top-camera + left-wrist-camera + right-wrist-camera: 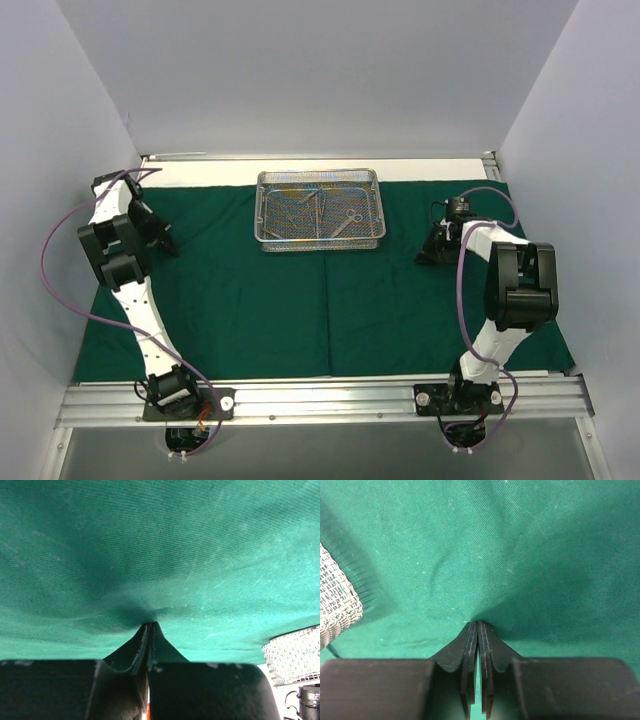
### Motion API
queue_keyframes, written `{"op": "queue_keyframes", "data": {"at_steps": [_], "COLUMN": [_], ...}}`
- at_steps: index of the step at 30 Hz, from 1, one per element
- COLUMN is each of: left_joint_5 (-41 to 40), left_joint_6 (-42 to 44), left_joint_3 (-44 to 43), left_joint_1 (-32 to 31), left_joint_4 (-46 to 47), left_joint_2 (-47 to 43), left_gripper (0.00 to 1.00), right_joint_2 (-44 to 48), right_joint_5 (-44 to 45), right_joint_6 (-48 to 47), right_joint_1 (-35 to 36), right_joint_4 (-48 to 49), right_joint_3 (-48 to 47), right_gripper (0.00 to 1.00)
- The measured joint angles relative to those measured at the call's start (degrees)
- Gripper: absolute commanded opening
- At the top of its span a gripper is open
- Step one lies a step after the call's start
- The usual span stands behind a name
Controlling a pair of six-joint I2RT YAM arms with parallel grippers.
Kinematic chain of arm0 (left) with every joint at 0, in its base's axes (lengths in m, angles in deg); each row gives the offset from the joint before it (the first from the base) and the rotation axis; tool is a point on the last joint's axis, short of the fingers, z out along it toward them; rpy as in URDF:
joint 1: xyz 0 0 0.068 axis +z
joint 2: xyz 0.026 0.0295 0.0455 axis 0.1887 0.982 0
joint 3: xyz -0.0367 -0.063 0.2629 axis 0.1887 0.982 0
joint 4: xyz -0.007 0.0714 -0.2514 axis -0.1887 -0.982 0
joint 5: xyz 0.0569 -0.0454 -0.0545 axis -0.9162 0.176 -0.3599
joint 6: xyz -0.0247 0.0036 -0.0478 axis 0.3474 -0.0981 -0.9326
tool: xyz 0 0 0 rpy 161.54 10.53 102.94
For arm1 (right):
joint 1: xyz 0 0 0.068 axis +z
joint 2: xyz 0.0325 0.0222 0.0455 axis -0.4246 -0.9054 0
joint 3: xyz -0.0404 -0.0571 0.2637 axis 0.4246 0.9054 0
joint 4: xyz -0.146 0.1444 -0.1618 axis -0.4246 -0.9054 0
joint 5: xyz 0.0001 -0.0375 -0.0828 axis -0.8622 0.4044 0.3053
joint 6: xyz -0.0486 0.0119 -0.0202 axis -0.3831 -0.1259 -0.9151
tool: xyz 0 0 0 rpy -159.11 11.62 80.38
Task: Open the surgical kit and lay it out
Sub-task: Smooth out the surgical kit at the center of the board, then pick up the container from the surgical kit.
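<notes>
The dark green drape (260, 300) lies spread flat over the table. The silver wire-mesh tray (320, 174) stands on its far middle, with thin steel scissors (350, 218) and other instruments inside. My left gripper (172, 248) is at the drape's left side, left of the tray. In the left wrist view it (150, 624) is shut, its tips pinching a pucker of drape (160, 545). My right gripper (424, 258) is right of the tray. In the right wrist view it (478, 622) is shut with its tips on creased drape (530, 545).
White walls close in the left, right and back sides. A bare white strip of table (420, 168) runs behind the drape. The tray's mesh corner shows in the left wrist view (295, 652) and the right wrist view (337, 600). An aluminium rail (320, 400) carries the arm bases.
</notes>
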Motion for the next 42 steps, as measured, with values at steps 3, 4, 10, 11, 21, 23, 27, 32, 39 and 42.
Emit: {"op": "queue_keyframes", "data": {"at_steps": [3,4,10,11,21,23,27,32,39,42], "left_joint_5": [0.4,0.5,-0.1,-0.5,-2.7,-4.1,-6.4,4.9,10.2,10.8], "left_joint_6": [0.1,0.2,0.2,0.1,-1.9,-1.0,1.4,0.1,0.2,0.9], "left_joint_3": [0.0,0.0,3.3,5.5,19.0,19.8,22.2,34.1,35.2,35.0], "left_joint_1": [0.3,0.3,0.5,0.5,-4.0,-6.9,-12.5,-10.5,-9.1,-12.3], "left_joint_4": [0.0,0.0,3.2,5.2,20.3,23.2,26.8,36.3,38.1,38.2], "left_joint_2": [0.0,0.0,-3.0,-4.8,-31.6,-35.8,-41.5,-48.5,-45.8,-45.7], "left_gripper": [0.11,0.13,0.43,0.51,0.94,0.94,0.94,0.94,1.00,0.88], "right_joint_2": [0.0,0.0,0.5,0.7,2.7,2.7,2.5,-1.1,-6.3,-7.3], "right_joint_5": [0.0,0.0,3.5,4.2,12.1,12.2,12.0,10.6,9.1,9.2], "right_joint_6": [-0.9,-1.1,-3.0,-3.5,-5.1,-5.2,-5.5,-6.8,-8.1,-8.2], "right_joint_1": [0.0,0.0,0.5,0.6,11.9,14.2,15.0,14.6,15.1,15.1], "right_joint_4": [-0.4,-0.6,-6.4,-7.9,-11.2,-10.8,-10.1,-9.8,-10.2,-11.0], "right_joint_3": [-0.2,-0.3,-2.9,-3.9,-18.4,-19.1,-19.6,-25.3,-29.7,-30.1], "right_gripper": [0.13,0.15,0.39,0.42,1.00,1.00,1.00,1.00,0.99,0.98]}}
